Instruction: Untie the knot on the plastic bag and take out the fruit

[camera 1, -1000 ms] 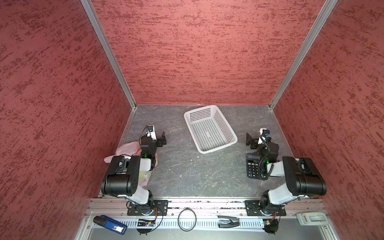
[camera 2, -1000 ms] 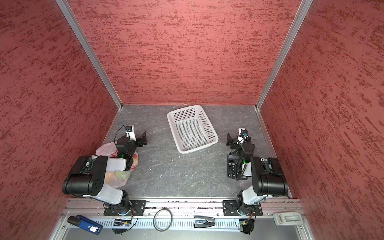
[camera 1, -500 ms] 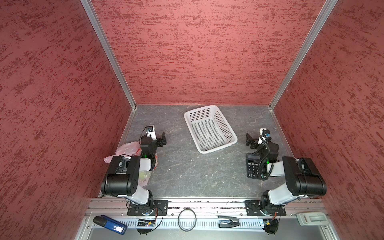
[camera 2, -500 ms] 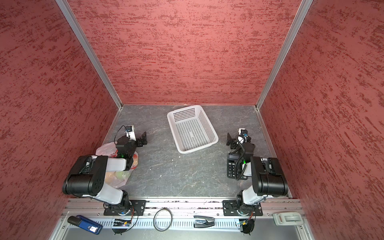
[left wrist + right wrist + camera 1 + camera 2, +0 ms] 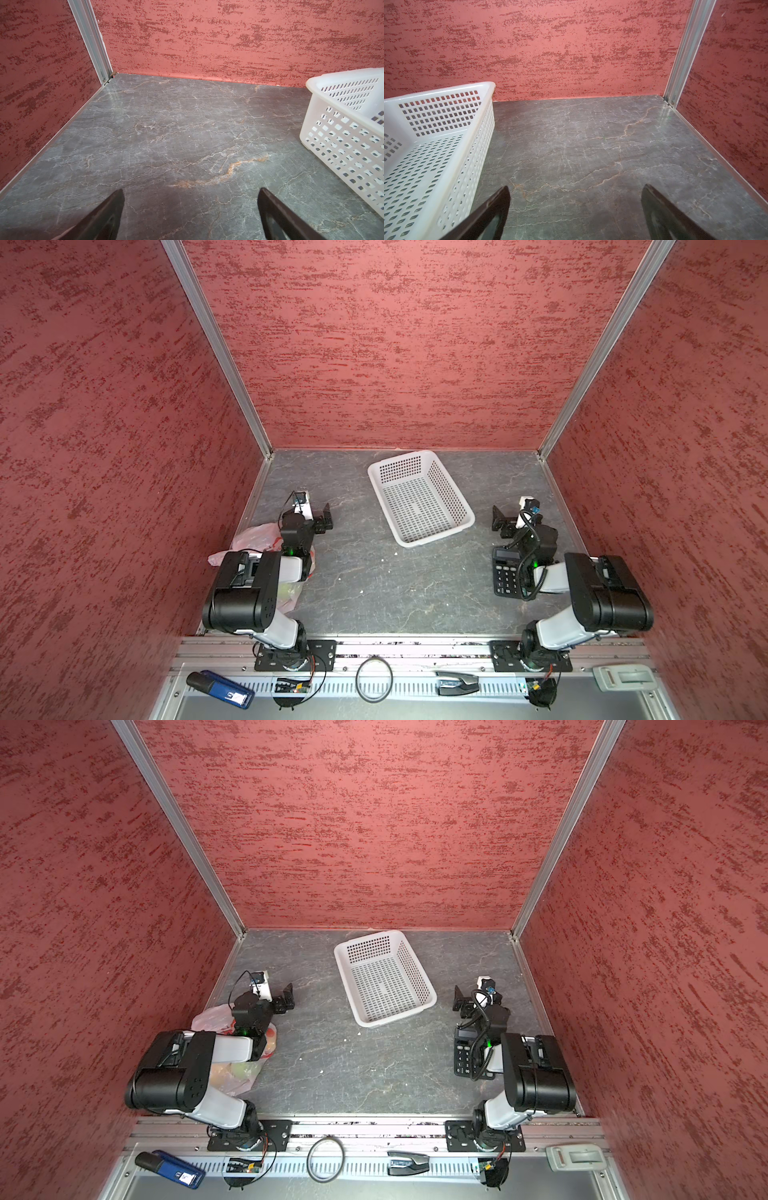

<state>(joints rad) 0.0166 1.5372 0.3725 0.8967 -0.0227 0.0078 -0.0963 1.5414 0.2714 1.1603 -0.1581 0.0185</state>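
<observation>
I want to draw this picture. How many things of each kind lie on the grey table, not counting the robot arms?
White basket: 1
Pink plastic bag: 1
Black calculator: 1
Total: 3
Fruit inside the bag: too hidden to count.

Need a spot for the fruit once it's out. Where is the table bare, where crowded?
Barest: the grey table between the pale pink plastic bag and the black calculator, in front of the white perforated basket. Both back corners beside the basket are bare. Crowded: the side edges, where bag and calculator lie partly under the left arm and right arm.
</observation>
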